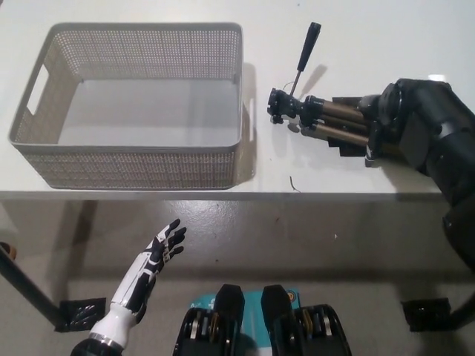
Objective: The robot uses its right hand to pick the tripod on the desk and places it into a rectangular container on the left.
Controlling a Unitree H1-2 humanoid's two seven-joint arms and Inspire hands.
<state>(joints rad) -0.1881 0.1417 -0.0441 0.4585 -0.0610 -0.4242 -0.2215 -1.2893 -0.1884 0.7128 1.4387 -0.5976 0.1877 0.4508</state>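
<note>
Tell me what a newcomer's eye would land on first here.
First, the black right hand at the right of the white desk, closed over the legs of the folded tripod, whose handle sticks up toward the far edge. Next, the empty grey mesh basket filling the desk's left half. The white left hand rests open below the desk edge, lower left.
</note>
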